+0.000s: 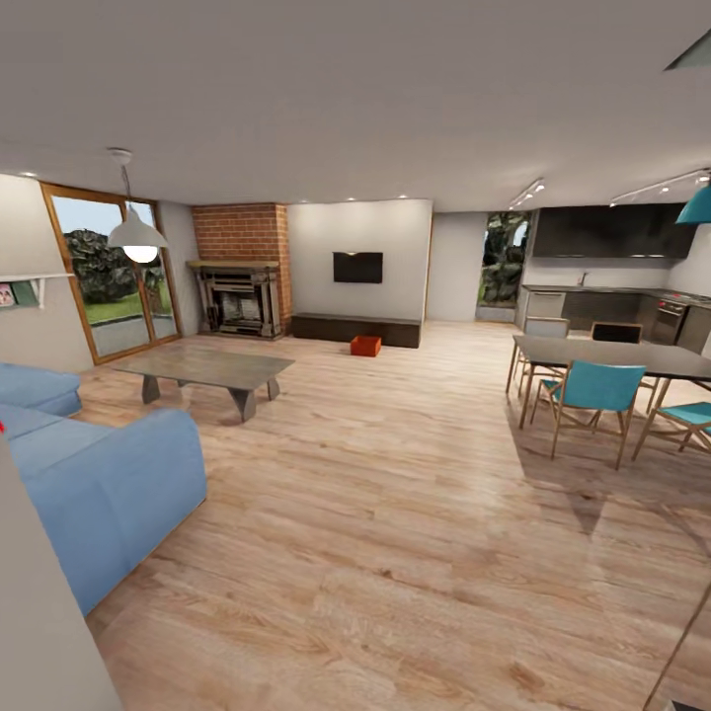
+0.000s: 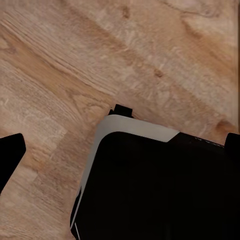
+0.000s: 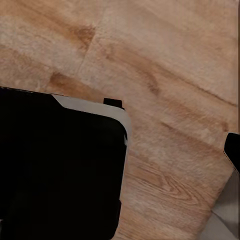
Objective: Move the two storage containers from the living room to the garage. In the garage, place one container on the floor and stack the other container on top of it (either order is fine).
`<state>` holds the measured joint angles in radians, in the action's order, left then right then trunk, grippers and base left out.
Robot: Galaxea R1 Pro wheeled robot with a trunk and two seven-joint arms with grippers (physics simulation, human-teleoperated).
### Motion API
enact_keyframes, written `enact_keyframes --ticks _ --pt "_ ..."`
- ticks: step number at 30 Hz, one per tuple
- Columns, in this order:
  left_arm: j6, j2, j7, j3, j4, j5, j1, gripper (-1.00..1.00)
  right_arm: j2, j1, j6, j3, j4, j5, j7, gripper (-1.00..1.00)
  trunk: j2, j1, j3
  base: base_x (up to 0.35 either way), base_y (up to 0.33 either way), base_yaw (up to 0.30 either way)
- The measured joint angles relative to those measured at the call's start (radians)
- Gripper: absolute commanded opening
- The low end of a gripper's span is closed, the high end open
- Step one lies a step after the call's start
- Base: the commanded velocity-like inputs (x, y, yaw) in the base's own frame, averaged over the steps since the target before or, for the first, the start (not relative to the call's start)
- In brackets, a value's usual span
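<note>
Looking across the living room [image 1: 395, 513] from the head view. Lots of light wood floor [image 1: 415, 553] in front. Far away, on that floor, one small orange-red storage container [image 1: 365, 345]. Sits just in front of the long low dark bench [image 1: 355, 329], under the black TV [image 1: 357, 267] on the wall. Looks like one box from here; too small to tell if a second one hides beside it or behind it.

To the left of the container, a red-brick fireplace [image 1: 242, 281]. Nearer, a low grey table [image 1: 205, 370] and a big blue sofa [image 1: 99, 484]. A white lamp [image 1: 137, 237] hanging from the ceiling above them. On the other side, a dark dining table [image 1: 612, 355] with blue chairs [image 1: 592, 395] around it, and a dark kitchen [image 1: 612, 267] behind.

In the left wrist view, the left hand [image 2: 121, 152] as two dark bits at the edges, pointing down at the wood planks. Below it, a black robot part with a pale rim [image 2: 140, 130]. Cannot tell if this hand is open or closed. Nothing orange-red near it.

In the right wrist view, the right hand [image 3: 232, 150] as one dark tip at the edge, over the same wood planks and another black part with a pale rim [image 3: 95, 107]. Cannot tell if open or closed here either.

Both hands well apart from the container, with the whole room between.
</note>
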<state>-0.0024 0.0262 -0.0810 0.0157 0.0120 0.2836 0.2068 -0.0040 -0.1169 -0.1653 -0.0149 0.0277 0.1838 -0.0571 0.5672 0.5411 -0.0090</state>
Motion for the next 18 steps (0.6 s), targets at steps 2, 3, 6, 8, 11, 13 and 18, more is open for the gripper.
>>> enact_keyframes --ticks 2,3,6,8,11,13,18 --pt "0.0 0.0 0.0 0.0 0.0 0.0 0.0 1.0 0.0 0.0 0.0 0.0 0.0 0.0 0.0 1.0 0.0 0.0 0.0 0.322 0.002 0.0" --pt "0.001 0.0 0.0 0.0 0.0 0.0 0.0 1.0 0.0 0.0 0.0 0.0 0.0 0.0 -0.001 1.0 0.0 0.0 0.0 0.323 0.001 0.0" --pt "0.001 0.0 0.0 0.0 0.0 0.0 0.0 1.0 0.0 0.0 0.0 0.0 0.0 0.001 -0.001 1.0 0.0 0.0 0.0 0.323 0.0 0.0" --pt "0.002 0.0 0.0 0.0 0.0 0.0 0.0 1.0 -0.001 0.0 0.0 0.0 0.0 0.001 -0.001 1.0 0.0 0.0 0.0 0.322 0.0 0.0" --pt "0.001 0.0 0.0 0.0 0.0 0.0 0.0 1.0 0.001 0.0 0.0 0.0 0.0 0.002 -0.001 1.0 0.0 0.0 0.0 0.323 0.0 0.0" --pt "0.002 0.0 0.0 0.0 0.0 0.0 0.0 1.0 0.001 0.0 0.0 0.0 0.0 0.002 -0.001 1.0 0.0 0.0 0.0 0.323 0.0 0.0" --pt "0.001 0.0 0.0 0.0 0.0 0.0 0.0 1.0 0.001 0.0 -0.001 0.0 0.0 0.002 -0.002 1.0 0.0 0.0 0.0 0.323 0.0 0.0"
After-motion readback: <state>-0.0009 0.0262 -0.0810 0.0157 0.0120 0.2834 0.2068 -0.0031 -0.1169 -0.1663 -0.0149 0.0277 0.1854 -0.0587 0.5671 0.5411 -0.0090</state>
